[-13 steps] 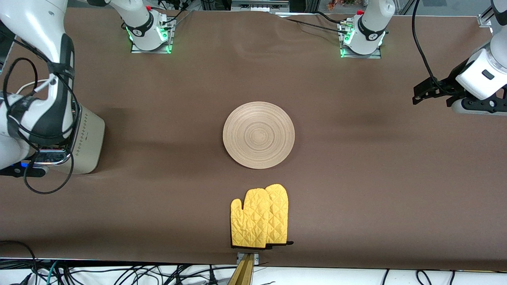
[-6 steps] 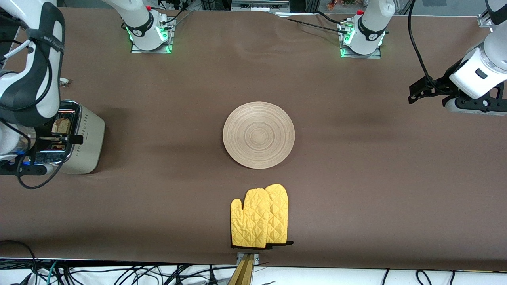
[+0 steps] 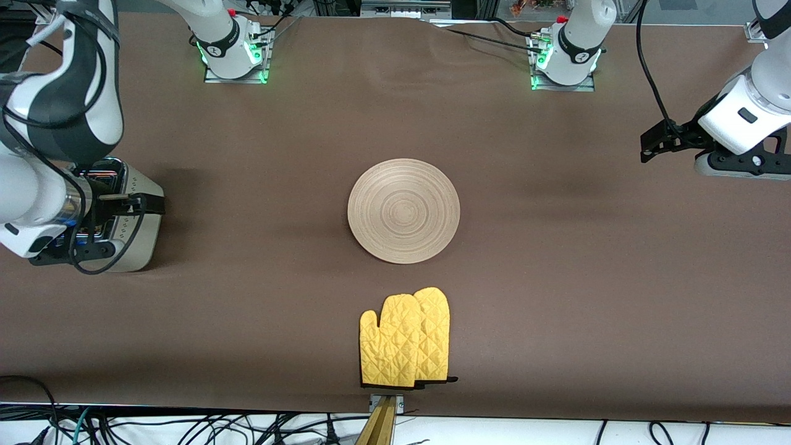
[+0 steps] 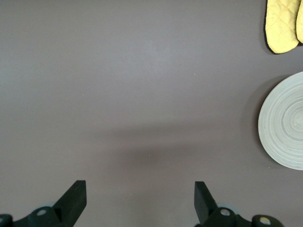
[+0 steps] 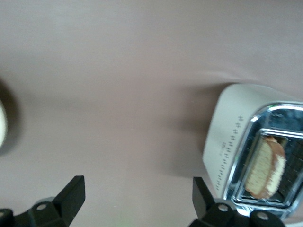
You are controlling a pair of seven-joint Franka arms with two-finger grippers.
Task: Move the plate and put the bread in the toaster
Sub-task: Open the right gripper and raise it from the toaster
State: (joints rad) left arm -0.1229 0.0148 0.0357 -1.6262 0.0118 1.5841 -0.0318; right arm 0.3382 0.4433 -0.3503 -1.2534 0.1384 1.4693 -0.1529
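The right claw [image 3: 133,204] hangs over the cream-beige two-slot toaster with a shiny chrome top [image 3: 137,232] at the right arm's end of the brown counter [image 3: 556,278], its fingers spread wide and holding nothing. Just below this claw, the slice of light brown bread with a darker crust [image 5: 267,168] stands in one slot of the toaster [image 5: 236,137]. The left claw [image 3: 658,141] hovers over bare counter at the left arm's end, likewise spread wide and empty. The round flat light-wood plate with ring grain [image 3: 403,211] lies at mid-counter, well apart from both claws and between them. A pair of yellow quilted oven mitts [image 3: 405,339] lies near the plate, nearer the front camera. The left wrist view shows the plate [image 4: 284,125] and the mitts [image 4: 281,23] well off from that claw's black fingertips [image 4: 75,194].
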